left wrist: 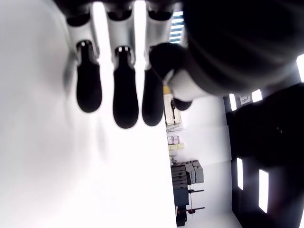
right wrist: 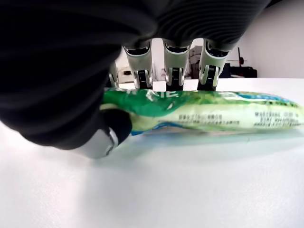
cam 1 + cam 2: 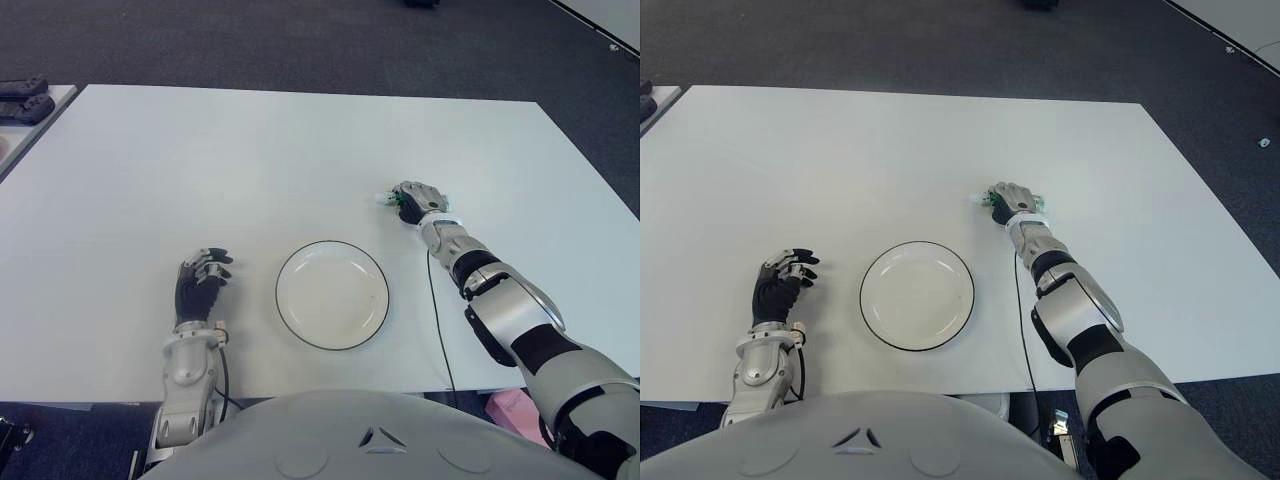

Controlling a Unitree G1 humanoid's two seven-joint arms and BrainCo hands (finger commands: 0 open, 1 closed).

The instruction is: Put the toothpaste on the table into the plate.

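A green and white toothpaste tube (image 2: 213,111) lies flat on the white table (image 3: 250,170), right of and beyond the plate. My right hand (image 3: 418,198) covers it, and the tube's ends poke out on the left and right. In the right wrist view the fingers (image 2: 173,71) curl down behind the tube and the thumb (image 2: 116,126) presses its near side. The white plate (image 3: 330,300) with a dark rim stands empty near the front edge. My left hand (image 3: 200,280) shows left of the plate, fingers relaxed and holding nothing.
A black cable (image 3: 437,320) runs from my right wrist across the table to its front edge, right of the plate. Dark objects (image 3: 22,100) lie on a side surface at the far left. Something pink (image 3: 515,408) shows below the table's front right.
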